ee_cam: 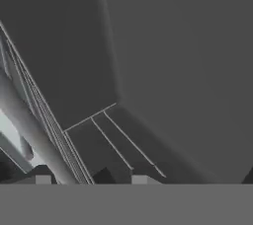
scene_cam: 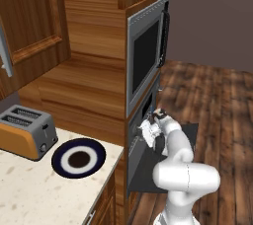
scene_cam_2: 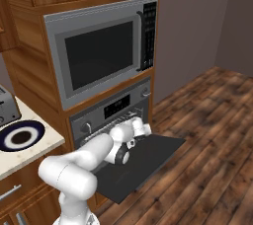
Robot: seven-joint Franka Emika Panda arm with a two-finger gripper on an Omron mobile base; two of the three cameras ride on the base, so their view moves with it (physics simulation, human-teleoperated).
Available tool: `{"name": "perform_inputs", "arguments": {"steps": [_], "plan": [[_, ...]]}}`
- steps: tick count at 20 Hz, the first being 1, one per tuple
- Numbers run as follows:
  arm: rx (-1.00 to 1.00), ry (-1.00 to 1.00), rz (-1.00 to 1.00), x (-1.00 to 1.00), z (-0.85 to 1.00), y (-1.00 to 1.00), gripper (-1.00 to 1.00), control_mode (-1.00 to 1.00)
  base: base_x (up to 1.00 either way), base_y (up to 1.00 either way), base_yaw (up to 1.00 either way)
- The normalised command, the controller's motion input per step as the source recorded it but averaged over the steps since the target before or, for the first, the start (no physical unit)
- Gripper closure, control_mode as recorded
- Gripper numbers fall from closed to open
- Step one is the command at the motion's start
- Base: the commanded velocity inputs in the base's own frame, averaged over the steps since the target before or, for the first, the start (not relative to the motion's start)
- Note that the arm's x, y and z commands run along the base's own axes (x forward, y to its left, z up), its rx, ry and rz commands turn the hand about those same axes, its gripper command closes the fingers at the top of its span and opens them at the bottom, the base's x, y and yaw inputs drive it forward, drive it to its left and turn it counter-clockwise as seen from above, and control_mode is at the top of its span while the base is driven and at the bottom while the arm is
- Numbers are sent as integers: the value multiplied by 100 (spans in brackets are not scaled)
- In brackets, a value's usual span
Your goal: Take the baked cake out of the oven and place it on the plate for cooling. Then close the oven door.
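The oven door (scene_cam_2: 143,162) is dropped open and the gripper (scene_cam: 148,126) is reached inside the oven (scene_cam_2: 111,115). Whether the gripper is clenched cannot be told, nor where the cake sits. The plate (scene_cam: 79,158), near the counter's (scene_cam: 29,189) front corner, is bare; everything else is judged outstanding.

1 oven (scene_cam_2: 111,115), 1 microwave (scene_cam_2: 99,51), 1 plate (scene_cam: 78,158), 1 toaster (scene_cam: 27,131) — 1 apiece.

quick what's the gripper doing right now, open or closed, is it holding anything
Gripper: reaching into the oven over the dropped oven door; cannot be told whether it is open or closed, and nothing shows between its tips in the hand view.
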Motion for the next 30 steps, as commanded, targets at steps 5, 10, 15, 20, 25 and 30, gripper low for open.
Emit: {"name": "perform_inputs", "arguments": {"steps": [5,10,15,20,25,30], "plan": [[-75,13,0,-42,-94,-54,100,-100,0,0,0],[-67,12,0,-73,-100,-95,100,-100,0,0,0],[-62,7,0,-98,-100,-100,100,-100,0,0,0],[-55,2,0,-100,-100,-100,100,-100,0,0,0],[-31,-3,0,-98,-76,-97,100,-100,0,0,0],[0,-12,0,-32,32,-38,100,-100,0,0,0]]}}
